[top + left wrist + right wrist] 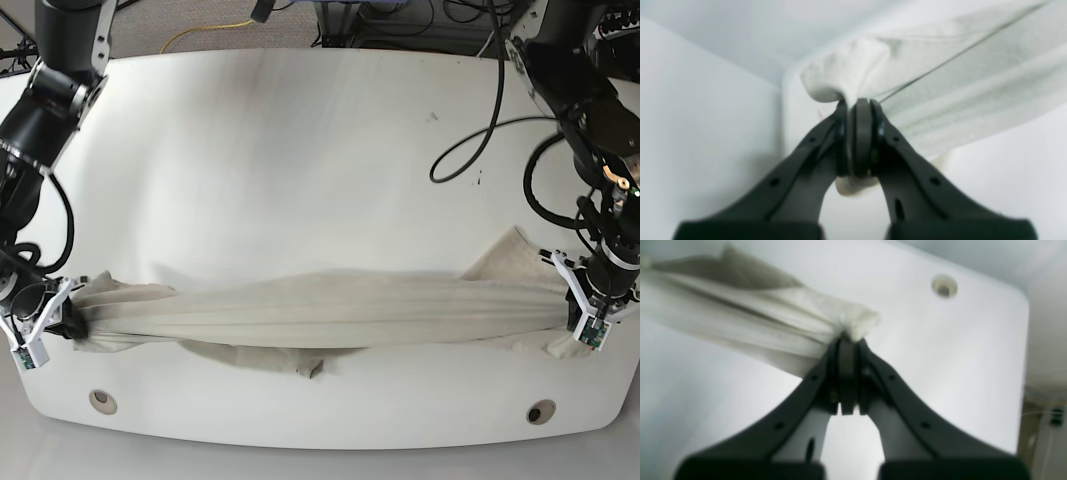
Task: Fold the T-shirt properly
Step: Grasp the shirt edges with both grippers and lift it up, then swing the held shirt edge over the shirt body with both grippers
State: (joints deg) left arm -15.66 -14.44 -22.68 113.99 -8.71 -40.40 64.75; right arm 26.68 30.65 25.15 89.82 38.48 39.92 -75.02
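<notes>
Across the near part of the white table (300,150) your T-shirt (340,312) is pulled out into one long bunched band, running almost from one side edge to the other, with each end caught by an arm. On the base view's right, your left pincer (583,318) is pressed together on one bunched end of the cloth; from the left wrist view you see its black fingers (863,133) clamped with a wad of pale fabric squeezed between them and a little tuft poking out below. On the base view's left, your right pincer (62,322) is likewise pinching the other end; the right wrist view shows the fabric gathered into a tight knot right at the fingertips and streaming away to the upper left.

Between the two grips the shirt looks stretched and ropey, with long lengthwise creases. Loose flaps lie on the table below the band near its middle and a triangular piece sticks out above it near your left pincer. Whether the stretched middle touches the table you cannot tell.

Two round holes (101,400) sit in the table near its front edge, one toward each corner. Black cables (480,130) trail over the far right of the table.

No writing, print or label can be read on the shirt, the arms or the table; both wrist views are blurred.
</notes>
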